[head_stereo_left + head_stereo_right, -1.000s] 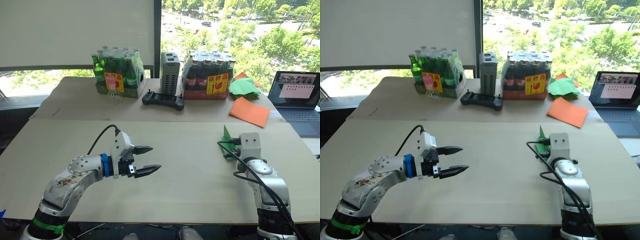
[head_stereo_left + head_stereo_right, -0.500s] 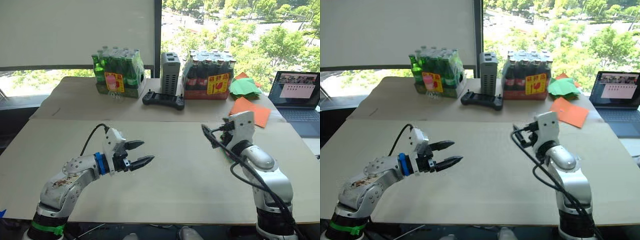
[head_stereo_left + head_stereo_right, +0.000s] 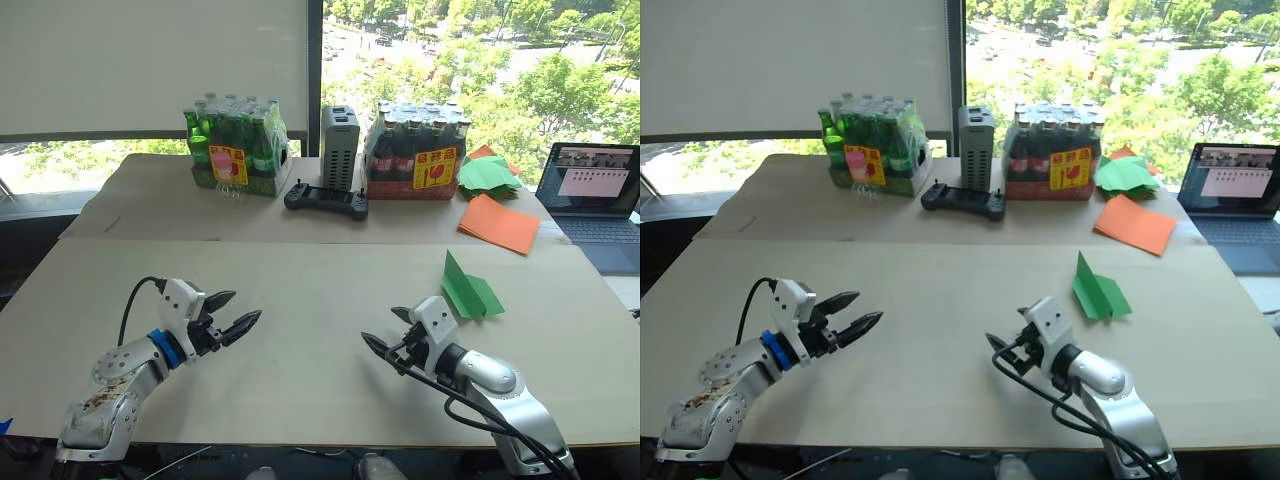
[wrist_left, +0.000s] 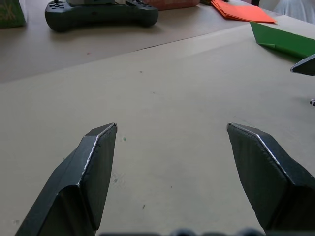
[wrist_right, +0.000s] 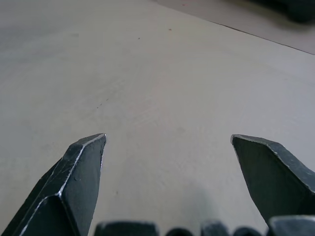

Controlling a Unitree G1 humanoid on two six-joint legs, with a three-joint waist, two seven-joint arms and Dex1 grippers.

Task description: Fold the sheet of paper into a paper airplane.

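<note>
Airplane sits finished on the table, in front of the orange sheets; left gripper and right gripper hang open, empty, well apart from it; folding looks done, nothing left to grasp

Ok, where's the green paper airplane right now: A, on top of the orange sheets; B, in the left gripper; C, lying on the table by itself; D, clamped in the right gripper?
C: the paper airplane sits on the table, apart from the open, empty right gripper and left gripper.
</note>
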